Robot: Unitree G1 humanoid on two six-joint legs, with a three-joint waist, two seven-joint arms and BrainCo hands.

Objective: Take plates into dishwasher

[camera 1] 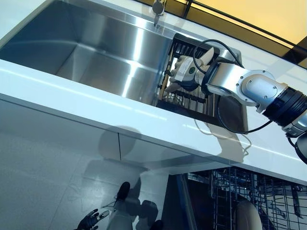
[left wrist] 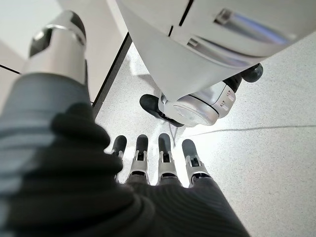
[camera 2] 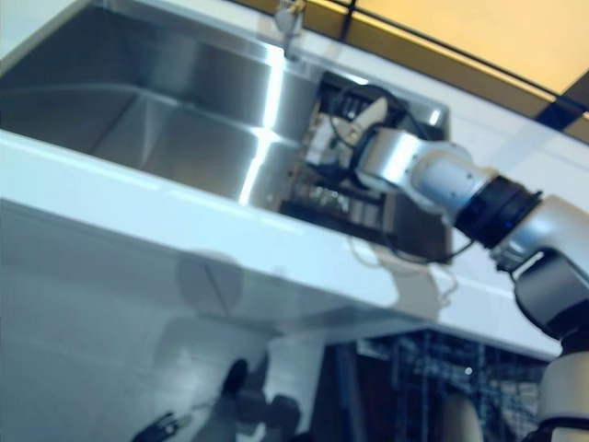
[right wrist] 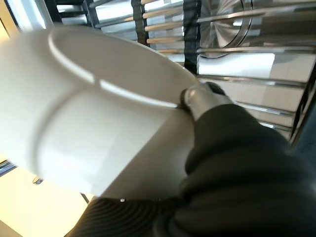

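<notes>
A white plate [right wrist: 98, 113] fills most of the right wrist view, and my right hand's thumb [right wrist: 198, 97] is pressed onto its rim. From the head, my right hand [camera 1: 184, 72] is down in the black dish rack [camera 1: 192, 99] at the right end of the sink, shut on that plate, whose pale edge [camera 1: 207, 56] sticks up behind the wrist. My left hand [camera 1: 91, 220] hangs low by the floor with its fingers [left wrist: 163, 158] straight and nothing in it.
The steel sink [camera 1: 105, 48] with its faucet [camera 1: 157, 7] lies left of the rack, set in the white counter [camera 1: 72, 91]. Below the counter at the right, the dishwasher's wire rack [camera 1: 268, 191] stands pulled out, with a pale dish [camera 1: 247, 215] in it.
</notes>
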